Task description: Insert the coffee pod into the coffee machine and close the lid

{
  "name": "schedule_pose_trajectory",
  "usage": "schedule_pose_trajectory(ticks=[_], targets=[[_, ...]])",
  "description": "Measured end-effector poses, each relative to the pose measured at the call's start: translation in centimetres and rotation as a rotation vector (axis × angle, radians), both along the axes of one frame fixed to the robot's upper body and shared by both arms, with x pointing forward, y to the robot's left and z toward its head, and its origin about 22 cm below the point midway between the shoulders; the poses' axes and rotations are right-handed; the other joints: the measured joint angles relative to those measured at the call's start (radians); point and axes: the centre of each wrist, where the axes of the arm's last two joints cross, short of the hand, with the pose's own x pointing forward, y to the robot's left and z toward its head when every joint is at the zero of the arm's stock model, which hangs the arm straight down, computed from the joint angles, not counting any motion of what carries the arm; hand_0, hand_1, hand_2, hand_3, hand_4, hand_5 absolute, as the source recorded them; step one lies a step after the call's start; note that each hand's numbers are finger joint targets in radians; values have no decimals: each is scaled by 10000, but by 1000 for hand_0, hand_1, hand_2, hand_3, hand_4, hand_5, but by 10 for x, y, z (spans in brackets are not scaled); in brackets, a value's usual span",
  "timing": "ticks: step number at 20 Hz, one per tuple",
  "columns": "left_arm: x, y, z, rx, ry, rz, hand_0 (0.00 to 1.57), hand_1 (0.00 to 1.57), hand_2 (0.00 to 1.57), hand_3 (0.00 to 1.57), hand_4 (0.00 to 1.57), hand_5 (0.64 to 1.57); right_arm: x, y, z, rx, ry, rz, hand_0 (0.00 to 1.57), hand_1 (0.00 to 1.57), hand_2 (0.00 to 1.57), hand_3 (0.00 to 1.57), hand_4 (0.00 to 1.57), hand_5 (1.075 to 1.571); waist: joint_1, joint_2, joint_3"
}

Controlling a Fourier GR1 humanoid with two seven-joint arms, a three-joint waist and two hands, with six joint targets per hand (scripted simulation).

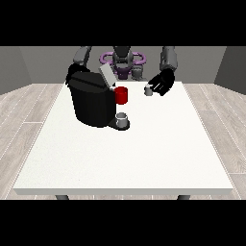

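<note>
up right of centre, the pod (148, 90) is a small grey cylinder at the far edge of the table (144, 158), touching the fingertips of the hand at the view's right (162, 82). that hand's fingers curl toward the pod and seem to pinch it (the contact itself is too small to read well). left of it, near the frame's upper left, stands the black machine (91, 100), its grey lid (107, 76) tilted up and open. a red part (121, 95) sits on the machine's right side, and a small grey cup (123, 120) stands on its base just below. the hand at the view's left (73, 71) shows behind the machine's top; i cannot tell how its fingers lie.
</note>
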Motion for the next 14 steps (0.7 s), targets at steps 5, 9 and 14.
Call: schedule_pose_trajectory(ticks=[5, 9, 14], targets=[[12, 1, 35, 0, -385, -209, 1252, 1252, 1329, 1292, 573, 1571, 4, 9, 2, 21, -165, 241, 0, 0, 0, 0, 492, 1571, -153, 76, 0], [17, 4, 53, -57, -610, -230, 1253, 1253, 1328, 1281, 537, 1571, 4, 7, 4, 65, -325, 430, 0, 0, 0, 0, 476, 1571, -332, 141, -4], [25, 6, 88, -46, -1178, -3, 1248, 1248, 1292, 1237, 515, 1571, 6, 17, 11, 176, -706, 715, 0, 0, 0, 0, 504, 1571, -700, 305, -3]])
